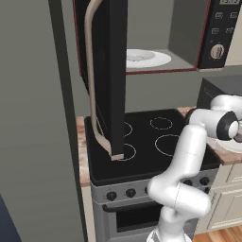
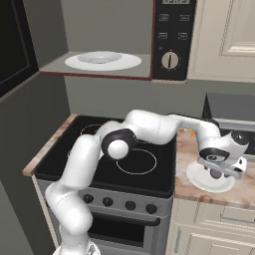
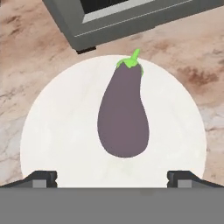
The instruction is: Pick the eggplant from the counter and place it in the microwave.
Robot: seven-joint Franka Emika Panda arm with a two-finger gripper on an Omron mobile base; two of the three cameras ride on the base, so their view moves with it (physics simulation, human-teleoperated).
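- The dark purple, pear-shaped eggplant [image 3: 123, 118] lies mid-plate on a round white plate [image 3: 52, 131], on the speckled pinkish-brown stone countertop [image 3: 26, 57].
- The pincer [image 3: 112, 177] hangs above it, fingers spread wide, gripping nothing.
- Its long axis runs crosswise to the finger gap, stem pointing away.

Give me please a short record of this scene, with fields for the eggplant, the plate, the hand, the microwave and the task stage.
eggplant: dark purple with a green stem, lying on the white plate
plate: round, white, on the speckled counter, beside the stovetop
hand: open, hovering above the eggplant, fingertips on either side, not touching
microwave: door swung open, a second white plate inside the cavity
grey box: a dark grey appliance stands just behind the plate
task stage: eggplant not yet grasped
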